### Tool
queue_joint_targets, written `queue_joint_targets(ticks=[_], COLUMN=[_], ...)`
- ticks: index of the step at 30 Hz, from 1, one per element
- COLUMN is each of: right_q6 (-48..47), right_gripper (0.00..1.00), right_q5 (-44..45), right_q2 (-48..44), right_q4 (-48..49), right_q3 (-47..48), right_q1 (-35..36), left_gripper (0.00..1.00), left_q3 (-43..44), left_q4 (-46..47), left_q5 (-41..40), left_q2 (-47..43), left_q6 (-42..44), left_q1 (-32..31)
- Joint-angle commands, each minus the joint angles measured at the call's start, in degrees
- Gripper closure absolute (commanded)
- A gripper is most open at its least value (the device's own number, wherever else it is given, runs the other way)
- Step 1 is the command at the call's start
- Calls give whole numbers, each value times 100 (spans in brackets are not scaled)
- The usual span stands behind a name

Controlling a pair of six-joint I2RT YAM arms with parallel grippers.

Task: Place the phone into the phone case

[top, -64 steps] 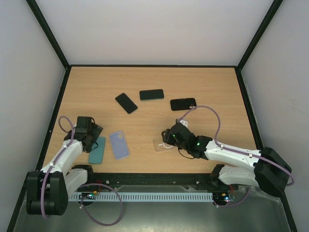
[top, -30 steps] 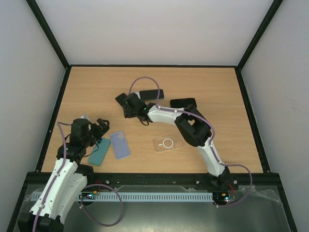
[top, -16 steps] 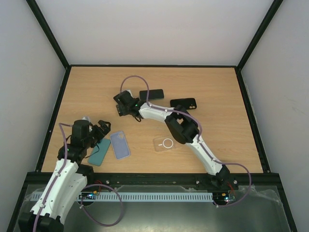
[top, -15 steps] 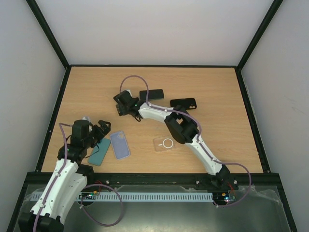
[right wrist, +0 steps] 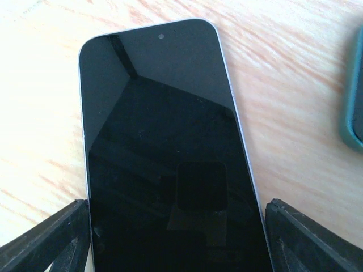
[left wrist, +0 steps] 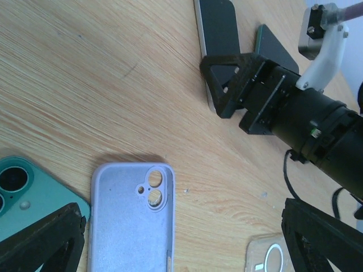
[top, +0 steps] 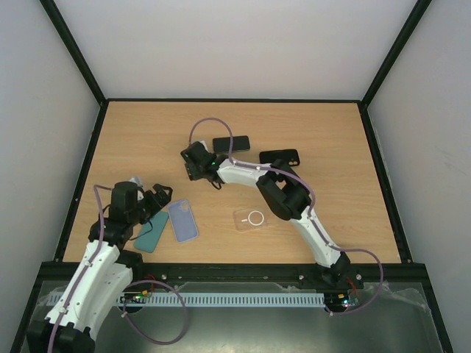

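Note:
A black phone [right wrist: 164,141] lies screen up on the wood, and in the top view my right gripper [top: 193,160] covers most of it. In the right wrist view the right gripper [right wrist: 178,241] is open and straddles the phone's long sides closely, with a thin strip of wood showing at the right finger [right wrist: 317,238]. An empty lavender phone case [top: 182,220] [left wrist: 133,221] lies hollow side up near the front left. My left gripper [top: 156,201] [left wrist: 181,243] hovers open above it, holding nothing.
A teal case [top: 150,230] [left wrist: 22,187] with camera lenses showing lies left of the lavender one. A clear case [top: 254,218] [left wrist: 272,258] sits mid-front. Two more phones [top: 231,143] [top: 280,157] lie behind the right arm; one's dark green edge [right wrist: 354,113] shows close right.
The right gripper shifted slightly right over the phone and its jaws narrowed around it. The left arm rose and moved right.

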Motion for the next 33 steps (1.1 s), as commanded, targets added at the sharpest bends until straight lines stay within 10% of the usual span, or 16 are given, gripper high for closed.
queue_joint_targets(ticks=[1,10,22,33], right_q6=[457,998,1566,1957], right_gripper=[23,25,26,29], right_q5=[-260,223,447,78], right_q2=[-421,-2055,-3261,-4002], right_q4=[-374,24,-109,173], right_q3=[-1036,-3421,-5213,-6337], right_q1=[26,-51,-682,-1722], left_gripper=[7,17,28,39], left_q3=[128,105,1139,1886], left_q4=[-71,279,1559,2662], left_q5=[-159,-587,-1805,-937], left_q2=[34,452,3066,5020], left_q6=[134,-221,813,2126], left_q1=[-258,-1395,-4424,-4818])
